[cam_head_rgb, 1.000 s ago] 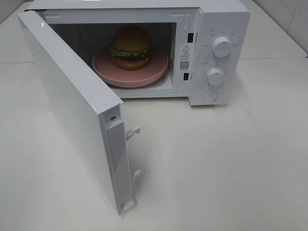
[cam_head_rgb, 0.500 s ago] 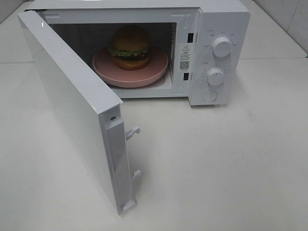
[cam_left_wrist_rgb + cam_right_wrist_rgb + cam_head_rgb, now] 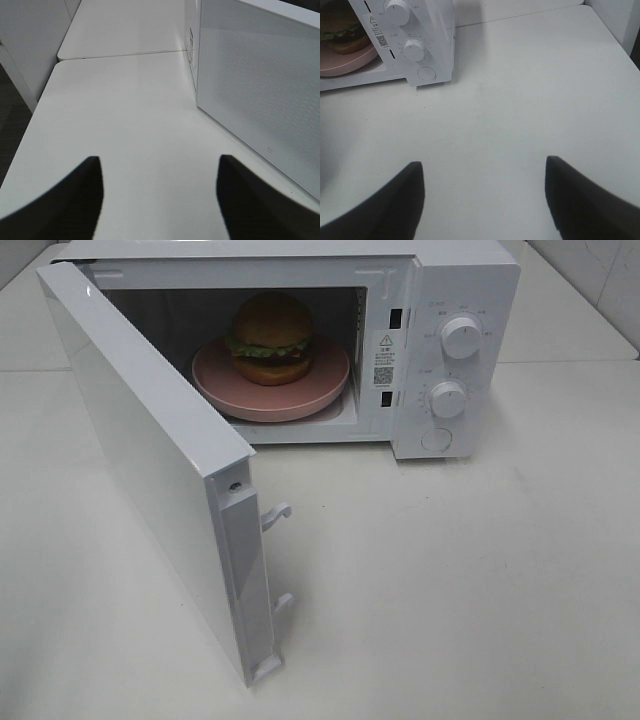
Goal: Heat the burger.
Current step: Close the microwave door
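The burger point(image 3: 271, 337) is seen seated at the middle of a pink plate point(image 3: 215, 390) inside the microwave point(image 3: 480, 300), whose door point(image 3: 150, 470) is swung wide. The left gripper point(image 3: 158, 160) is held with its fingers apart and nothing between them. Bare table point(image 3: 450, 570) lies under and ahead of it, and the door's outer face stands close beside its far finger. The right gripper point(image 3: 483, 162) is likewise spread and empty. The microwave's knobs point(image 3: 405, 30) are found ahead of it, well apart from the fingertips, and the burger lies further ahead, off toward the left arm's side. The burger is judged to be light and soft, with a glossy bun that may slip and stacked layers that may shift or crush under a hard squeeze. If it had to be moved, it would best be lifted by the plate's rim, or be clasped gently low around the bun's sides. As it is already placed inside, no hold on it appears to be needed. The door is judged to be the thing to be pushed next, most easily at its free edge nearest the left gripper.
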